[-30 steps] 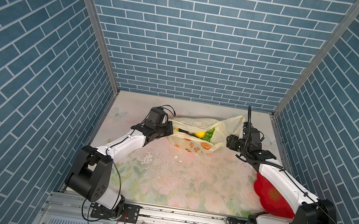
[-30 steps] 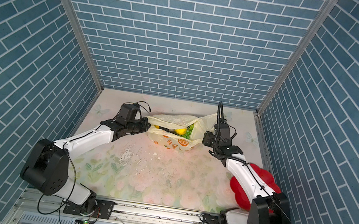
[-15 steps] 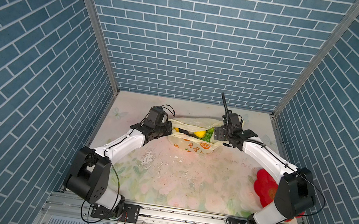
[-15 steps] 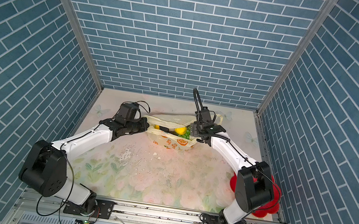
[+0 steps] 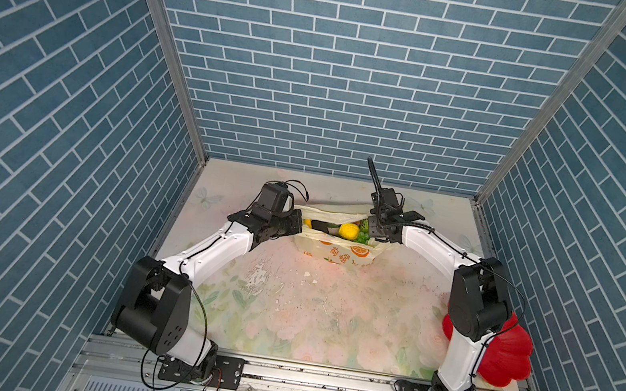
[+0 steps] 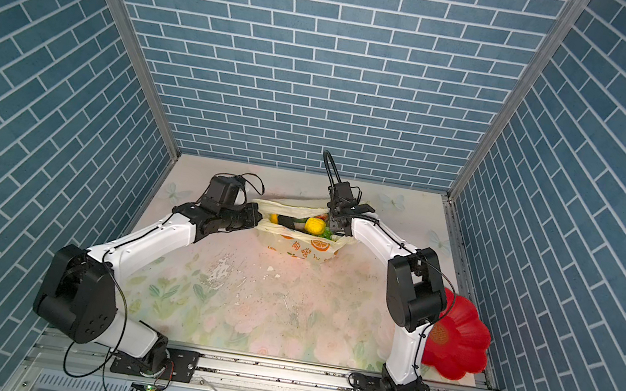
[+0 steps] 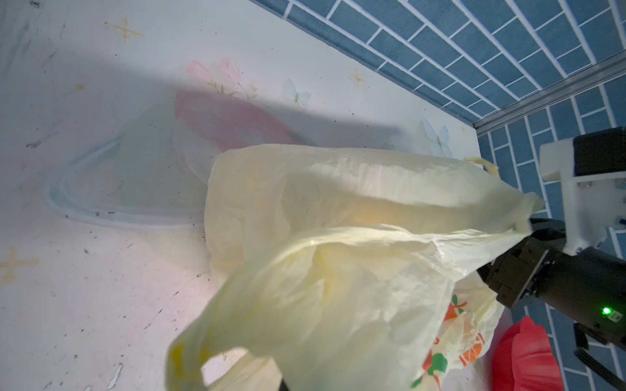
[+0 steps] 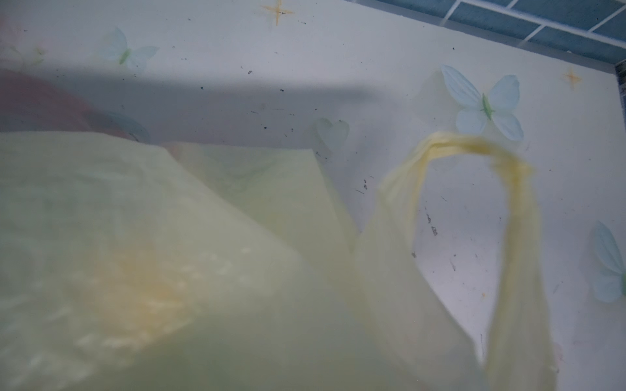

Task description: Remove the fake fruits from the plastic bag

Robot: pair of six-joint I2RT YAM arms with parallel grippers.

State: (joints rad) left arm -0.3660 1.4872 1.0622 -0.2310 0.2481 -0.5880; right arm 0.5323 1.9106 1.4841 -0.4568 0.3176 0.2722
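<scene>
The flowered table (image 5: 307, 309) carries two arms, one bag and one plate. The left arm (image 5: 211, 248) rises from the near left corner and stretches low, far and rightward, to the bag's left end. The right arm (image 5: 470, 312) stands upright from the near right corner, bends at a raised elbow and reaches far and leftward, down to the bag's right end. One red flower-shaped plate (image 5: 506, 355) lies at the near right, partly behind that elbow, well apart from the bag.

The plastic bag (image 5: 336, 250) lies toward the far middle, its mouth drawn open between the two grippers. The fake fruits sit inside it; several show in both top views, among them a yellow knobbly ball (image 5: 348, 230), a green cluster (image 5: 363, 237) just right of it, and a yellow piece (image 5: 307, 222) at the left end.

The left gripper (image 5: 298, 221) is pinched on the bag's left rim, and the right gripper (image 7: 526, 230) is closing on the right rim, beside the green cluster
</scene>
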